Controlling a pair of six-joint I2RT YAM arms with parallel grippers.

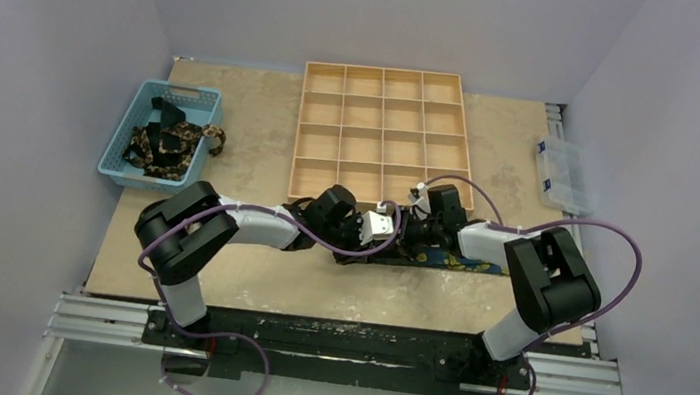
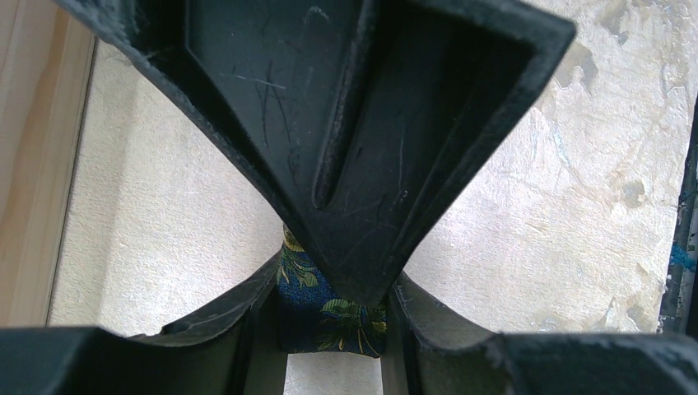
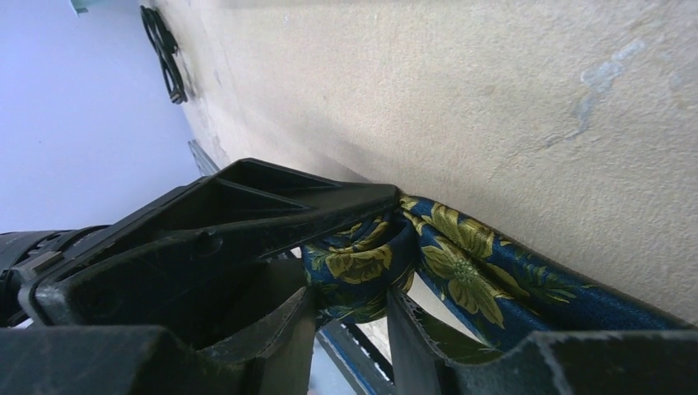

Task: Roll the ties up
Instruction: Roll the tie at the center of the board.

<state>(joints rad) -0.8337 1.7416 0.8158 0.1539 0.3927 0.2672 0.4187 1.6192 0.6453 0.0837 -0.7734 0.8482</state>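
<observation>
A navy tie with yellow-gold flowers (image 1: 459,262) lies on the table just in front of the wooden tray (image 1: 319,131). Both grippers meet at its left end. My left gripper (image 1: 384,230) is shut on the tie; in the left wrist view (image 2: 333,317) a short piece of the fabric (image 2: 317,300) sits pinched between the fingers. My right gripper (image 1: 413,227) is shut on a bunched fold of the same tie (image 3: 362,267), which runs off to the right (image 3: 494,284) along the table. Each wrist view shows the other gripper's black finger close by.
A blue basket (image 1: 134,121) at the far left holds more dark floral ties (image 1: 169,142). A clear plastic box (image 1: 565,177) stands at the right edge. A thin black cable loop (image 3: 163,51) lies on the table in the right wrist view.
</observation>
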